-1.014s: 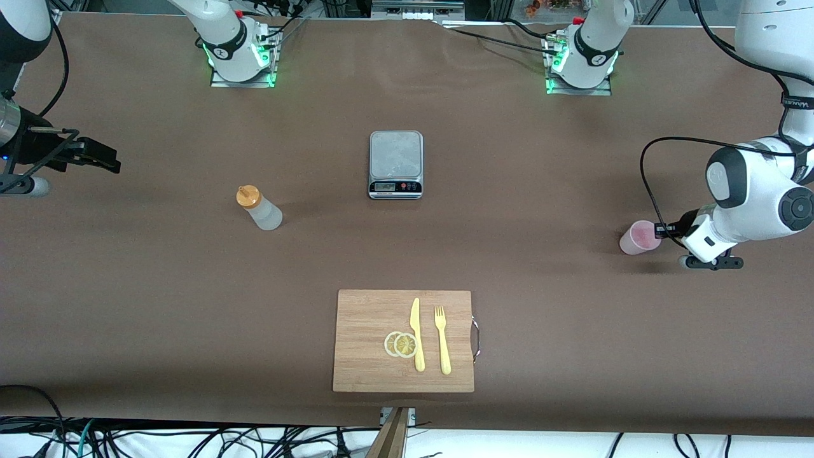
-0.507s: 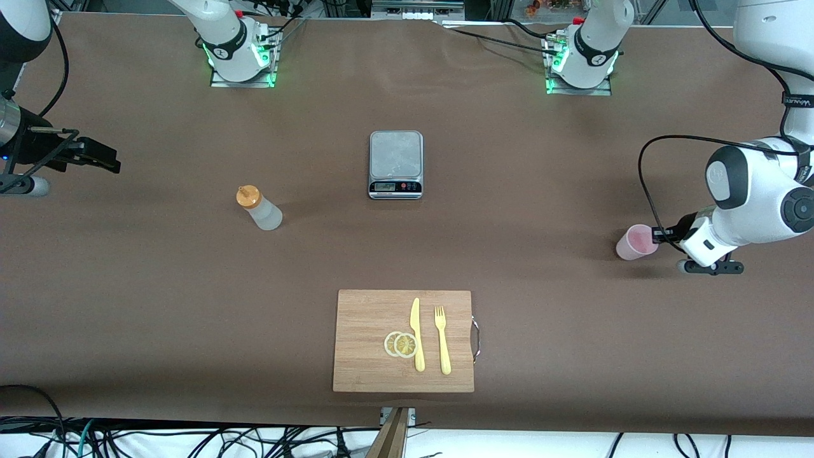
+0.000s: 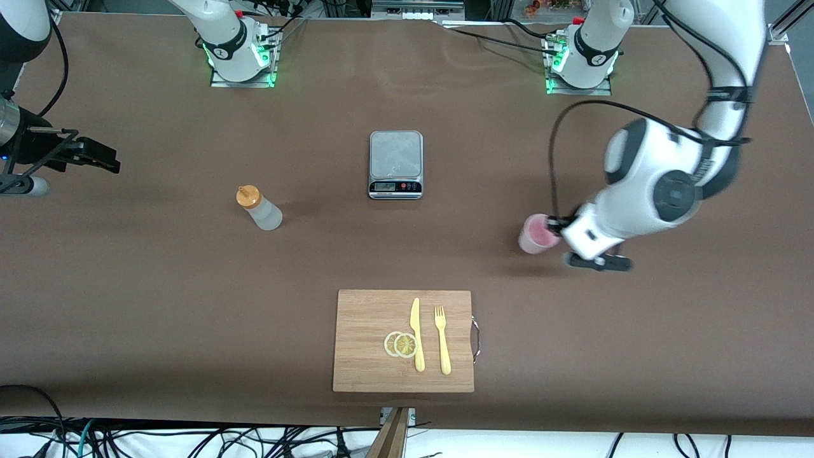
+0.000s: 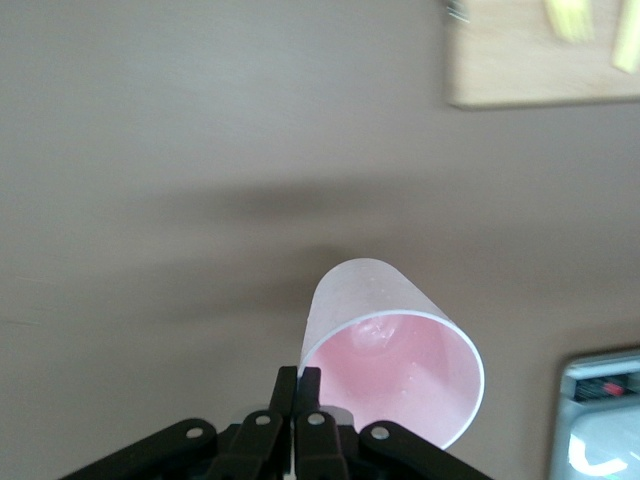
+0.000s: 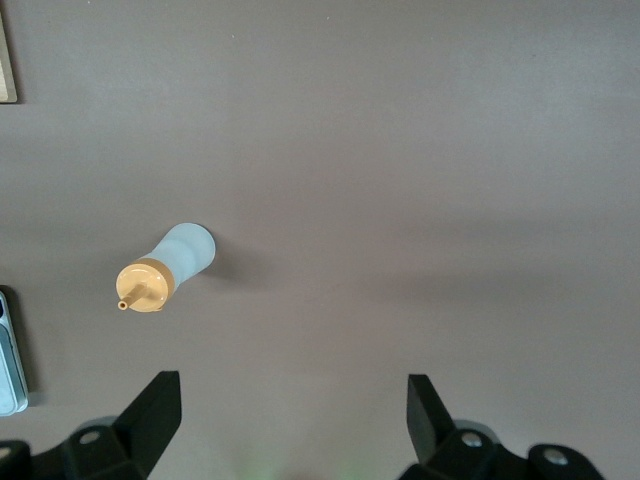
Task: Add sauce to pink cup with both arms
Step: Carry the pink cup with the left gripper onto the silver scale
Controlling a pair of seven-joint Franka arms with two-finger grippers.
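The pink cup [image 3: 537, 233] is held by its rim in my left gripper [image 3: 558, 224], which is shut on it over bare table, toward the left arm's end from the scale. In the left wrist view the fingers [image 4: 298, 385] pinch the cup's wall, and the cup's [image 4: 395, 350] pink inside shows. The sauce bottle [image 3: 259, 208] with its orange cap stands on the table, toward the right arm's end from the scale. It also shows in the right wrist view [image 5: 172, 264]. My right gripper [image 3: 105, 159] waits open and empty at the right arm's end of the table, its jaws wide apart [image 5: 290, 420].
A grey kitchen scale [image 3: 395, 163] sits mid-table. A wooden cutting board [image 3: 369, 343] lies nearer the front camera, with lemon slices [image 3: 401, 344], a yellow knife [image 3: 416, 334] and a yellow fork [image 3: 442, 339] on it. Arm bases with green lights stand along the table's top edge.
My left arm has carried the pink cup from the left arm's end of the table toward the middle. The right arm and the sauce bottle have not moved.
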